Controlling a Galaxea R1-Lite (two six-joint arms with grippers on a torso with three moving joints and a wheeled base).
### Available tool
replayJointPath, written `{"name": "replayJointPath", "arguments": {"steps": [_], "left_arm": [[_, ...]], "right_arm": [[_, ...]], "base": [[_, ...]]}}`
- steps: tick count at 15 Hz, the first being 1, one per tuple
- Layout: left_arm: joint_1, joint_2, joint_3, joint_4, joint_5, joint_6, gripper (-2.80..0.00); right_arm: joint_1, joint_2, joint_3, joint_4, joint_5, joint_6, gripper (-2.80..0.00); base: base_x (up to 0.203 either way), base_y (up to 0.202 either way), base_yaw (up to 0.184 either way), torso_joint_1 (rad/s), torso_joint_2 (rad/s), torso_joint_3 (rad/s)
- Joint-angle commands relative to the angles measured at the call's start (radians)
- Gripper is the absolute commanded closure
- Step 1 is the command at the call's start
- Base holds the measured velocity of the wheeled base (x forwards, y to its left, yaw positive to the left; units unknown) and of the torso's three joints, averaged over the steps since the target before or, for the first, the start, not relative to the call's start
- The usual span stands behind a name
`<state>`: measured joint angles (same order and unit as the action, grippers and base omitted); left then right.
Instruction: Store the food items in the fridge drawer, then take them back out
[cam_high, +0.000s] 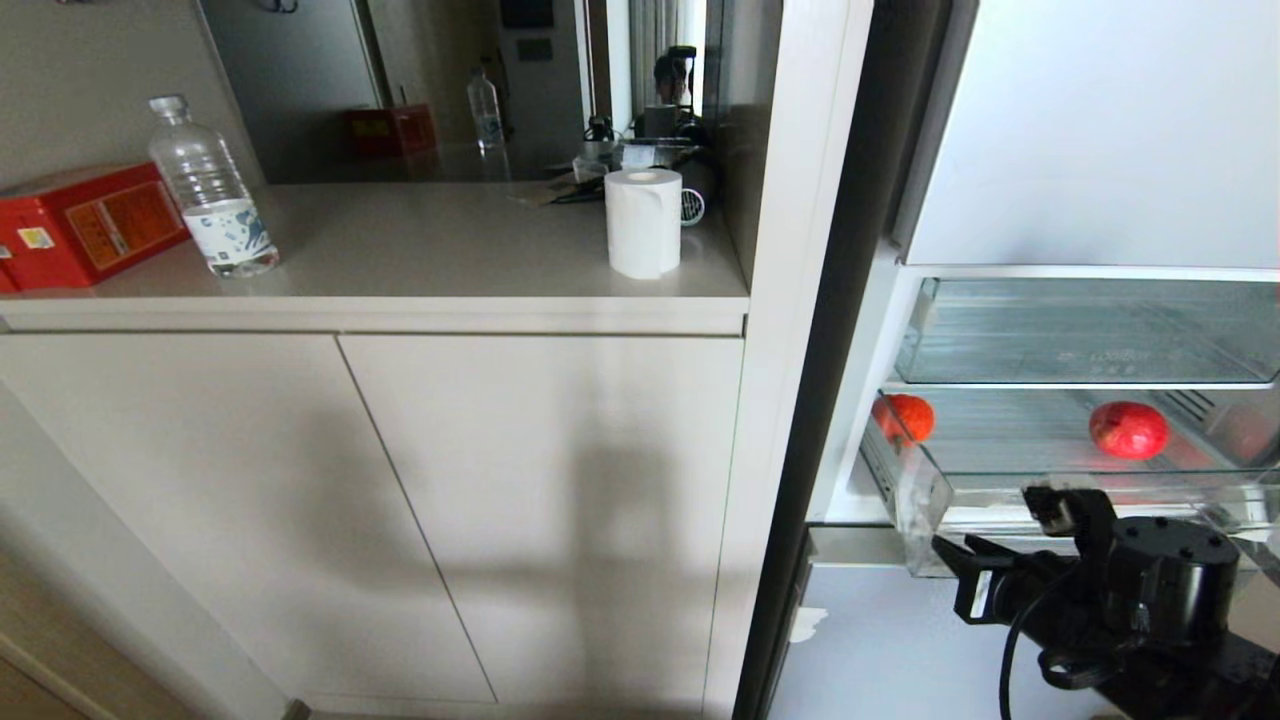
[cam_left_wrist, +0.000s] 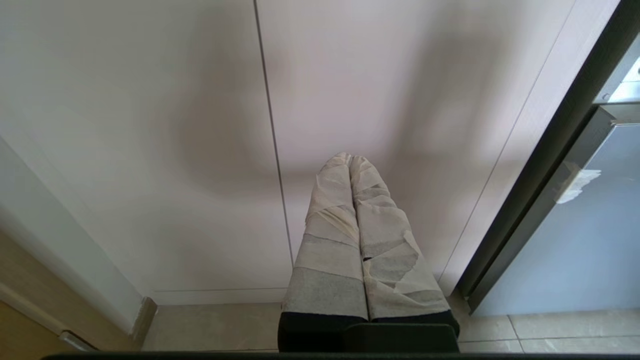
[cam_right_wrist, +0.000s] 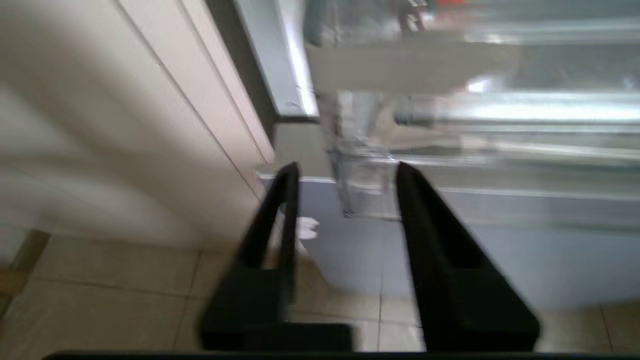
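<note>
Two food items lie in the pulled-out fridge drawer (cam_high: 922, 508). An orange-red one (cam_high: 905, 417) sits in its left corner and a red one (cam_high: 1129, 430) towards the right. My right arm (cam_high: 1150, 590) is low in front of the drawer's front lip. In the right wrist view my right gripper (cam_right_wrist: 345, 170) is open with nothing between its black fingers, and the drawer's clear corner (cam_right_wrist: 365, 165) lies just beyond the tips. My left gripper (cam_left_wrist: 350, 159), its fingers wrapped in pale tape, is shut and empty, hanging before the cabinet doors.
A shallower clear bin (cam_high: 1080, 330) sits above the drawer. On the counter (cam_high: 450, 250) to the left stand a red box (cam_high: 85, 225), a water bottle (cam_high: 212, 190) and a paper roll (cam_high: 643, 222). A grey lower fridge front (cam_high: 900, 640) is under the drawer.
</note>
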<state>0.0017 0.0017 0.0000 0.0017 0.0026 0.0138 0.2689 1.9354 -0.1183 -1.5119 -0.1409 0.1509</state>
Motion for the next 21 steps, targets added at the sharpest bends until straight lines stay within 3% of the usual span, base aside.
{"name": "replayJointPath", "arguments": {"steps": [1,5,8,11,12,16,21], "left_arm": [[0.001,0.001,0.0,0.0,0.0,0.0,0.0],[0.0,0.001,0.0,0.0,0.0,0.0,0.0],[0.001,0.001,0.0,0.0,0.0,0.0,0.0],[0.0,0.001,0.0,0.0,0.0,0.0,0.0],[0.001,0.001,0.0,0.0,0.0,0.0,0.0],[0.0,0.001,0.0,0.0,0.0,0.0,0.0],[0.0,0.001,0.0,0.0,0.0,0.0,0.0]], "right_arm": [[0.017,-0.038,0.028,-0.018,-0.002,0.0,-2.8],[0.039,-0.175,0.082,-0.018,-0.017,-0.006,-2.8],[-0.034,-0.311,0.074,-0.006,-0.024,-0.073,-2.8],[-0.133,-0.431,-0.077,0.227,-0.018,-0.132,-2.8],[-0.141,-0.461,-0.128,0.322,-0.018,-0.136,0.0],[-0.208,-0.517,-0.293,0.581,-0.011,-0.14,0.0],[-0.333,-0.497,-0.577,1.032,0.102,-0.14,0.0]], "base": [[0.0,0.0,0.0,0.0,0.0,0.0],[0.0,0.0,0.0,0.0,0.0,0.0],[0.0,0.0,0.0,0.0,0.0,0.0],[0.0,0.0,0.0,0.0,0.0,0.0],[0.0,0.0,0.0,0.0,0.0,0.0],[0.0,0.0,0.0,0.0,0.0,0.0],[0.0,0.0,0.0,0.0,0.0,0.0]]}}
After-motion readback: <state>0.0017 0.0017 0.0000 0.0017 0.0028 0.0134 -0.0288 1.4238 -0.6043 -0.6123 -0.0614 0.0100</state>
